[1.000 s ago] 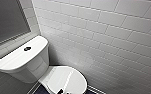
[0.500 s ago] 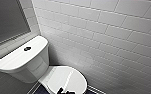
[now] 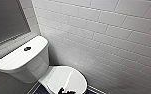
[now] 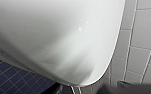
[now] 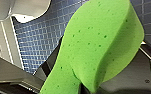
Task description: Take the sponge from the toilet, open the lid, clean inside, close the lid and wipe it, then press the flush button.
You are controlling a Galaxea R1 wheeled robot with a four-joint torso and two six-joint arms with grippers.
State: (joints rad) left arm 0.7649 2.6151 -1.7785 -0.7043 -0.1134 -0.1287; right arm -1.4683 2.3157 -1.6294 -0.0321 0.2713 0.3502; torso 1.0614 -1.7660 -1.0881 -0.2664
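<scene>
Gripping the sponge (image 5: 98, 42): right tool (image 5: 91, 86) is closed on it near one end, with dark jaw parts on both sides. The pad is bowed into a curve and stands up through the centre and right of the right wrist frame. Sponge is in the air over the blue mosaic floor (image 5: 33, 42). A white ceramic shape (image 5: 28, 10) sits upper left of that frame.

Left tool (image 4: 126, 88): dark finger parts at the bottom of the left wrist frame, one left of centre and one at the right. It's wide open and holds nothing. It's close to the toilet (image 4: 53, 37), whose glossy white curve takes the upper left and centre. Blue floor tile is lower left, white wall tile down the right side.

Head frame: a dark robot part (image 3: 66, 90) pokes in at bottom centre over the front of the lid (image 3: 63, 78); can't tell which arm. Lid is down. Tank (image 3: 21, 60) is behind it, centre left, with the flush button (image 3: 27, 48) dark in the middle of the tank top. Farthest: white brick-pattern wall tiles (image 3: 103, 37) across the right and top, grey panel (image 3: 6, 20) upper left.
</scene>
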